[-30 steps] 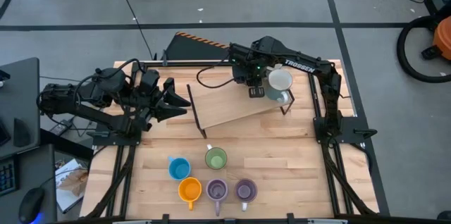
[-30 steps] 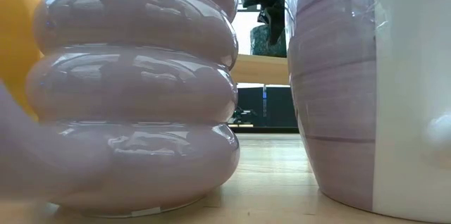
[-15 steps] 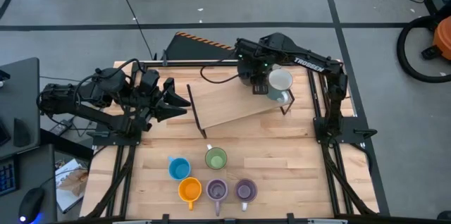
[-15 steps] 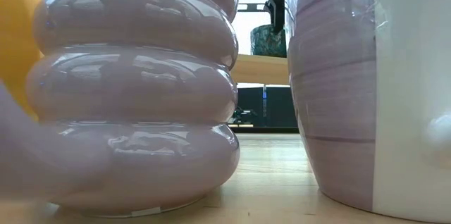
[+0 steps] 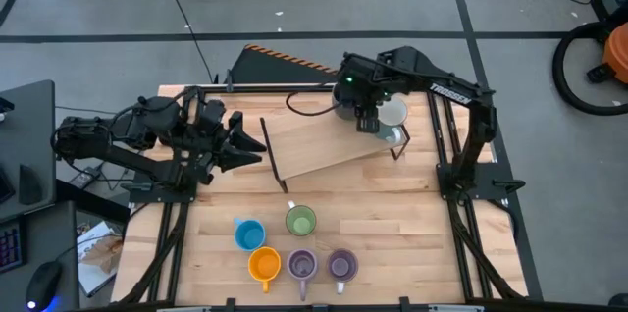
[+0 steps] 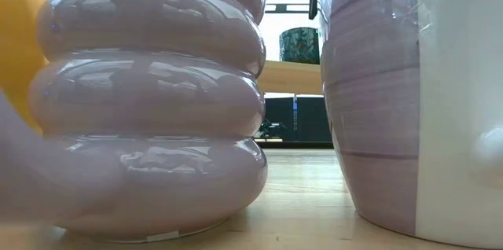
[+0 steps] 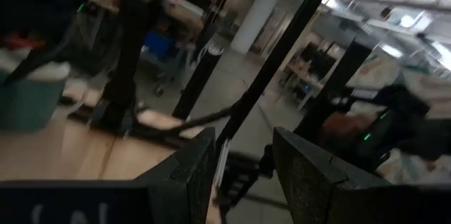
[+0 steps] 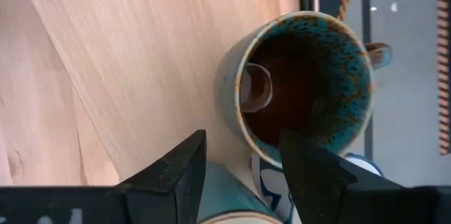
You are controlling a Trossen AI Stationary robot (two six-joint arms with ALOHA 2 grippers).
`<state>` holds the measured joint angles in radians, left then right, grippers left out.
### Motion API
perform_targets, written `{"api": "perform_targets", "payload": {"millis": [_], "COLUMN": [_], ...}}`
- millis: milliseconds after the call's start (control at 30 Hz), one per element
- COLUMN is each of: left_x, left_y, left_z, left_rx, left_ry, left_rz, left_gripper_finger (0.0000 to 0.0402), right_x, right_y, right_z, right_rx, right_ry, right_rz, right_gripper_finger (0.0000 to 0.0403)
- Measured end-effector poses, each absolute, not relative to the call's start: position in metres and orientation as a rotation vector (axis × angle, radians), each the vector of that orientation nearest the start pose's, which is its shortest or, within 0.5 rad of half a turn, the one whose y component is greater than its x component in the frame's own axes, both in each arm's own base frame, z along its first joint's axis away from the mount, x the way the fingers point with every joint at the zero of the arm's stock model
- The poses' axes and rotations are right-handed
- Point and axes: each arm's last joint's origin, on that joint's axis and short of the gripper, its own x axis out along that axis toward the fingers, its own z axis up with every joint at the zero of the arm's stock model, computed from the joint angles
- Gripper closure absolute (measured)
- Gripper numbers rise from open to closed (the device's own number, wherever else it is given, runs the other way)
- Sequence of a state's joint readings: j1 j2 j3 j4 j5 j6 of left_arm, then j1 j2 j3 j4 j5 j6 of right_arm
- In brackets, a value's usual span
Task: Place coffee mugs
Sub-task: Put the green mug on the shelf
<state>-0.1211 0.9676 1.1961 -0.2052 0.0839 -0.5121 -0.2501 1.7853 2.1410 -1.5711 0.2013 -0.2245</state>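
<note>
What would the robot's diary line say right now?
right end effector: open above dark brown mug on shelf | left end effector: open, waiting

Legible text: one item only. High view: white lettering "TROSSEN" on the dark link of the right arm [image 5: 446, 91], over the tabletop's far right corner; letters small, partly foreshortened, only just readable. Low view: no readable marks on what shows. Left wrist view: nothing readable. Right wrist view: nothing readable. No numbers, labels or signs elsewhere
</note>
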Motion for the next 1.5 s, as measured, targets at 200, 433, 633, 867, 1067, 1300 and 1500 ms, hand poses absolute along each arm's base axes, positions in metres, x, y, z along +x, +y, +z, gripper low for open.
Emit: {"api": "perform_targets", "payload": {"millis": [200, 433, 633, 867, 1067, 1300, 1500], "left_x": [0.187, 0.178, 0.173, 0.206, 0.234, 0.237, 0.226], "left_y": [-0.026, -0.051, -0.076, -0.100, -0.117, -0.133, -0.136], "left_z": [0.413, 0.379, 0.353, 0.326, 0.305, 0.307, 0.331], "left_rx": [-0.550, -0.604, -0.559, -0.534, -0.568, -0.571, -0.609], "left_ry": [0.284, 0.696, 0.979, 1.065, 1.133, 1.077, 0.918], "left_rz": [-0.144, -0.176, -0.091, -0.012, -0.081, -0.157, -0.227], "left_gripper_finger": [0.0251, 0.0251, 0.0251, 0.0251, 0.0251, 0.0251, 0.0251], "right_x": [0.302, 0.309, 0.313, 0.321, 0.324, 0.340, 0.358], "right_y": [-0.061, -0.022, 0.008, 0.030, 0.040, 0.077, 0.108], "right_z": [0.423, 0.424, 0.426, 0.430, 0.432, 0.418, 0.400], "right_rx": [-0.168, -0.151, -0.178, -0.105, 0.074, 0.083, 0.064], "right_ry": [1.214, 1.163, 1.102, 0.974, 0.930, 0.942, 0.940], "right_rz": [-0.280, -0.233, -0.227, -0.223, -0.212, -0.071, 0.017], "right_gripper_finger": [0.0217, 0.0217, 0.0220, 0.0222, 0.0222, 0.0222, 0.0223]}}
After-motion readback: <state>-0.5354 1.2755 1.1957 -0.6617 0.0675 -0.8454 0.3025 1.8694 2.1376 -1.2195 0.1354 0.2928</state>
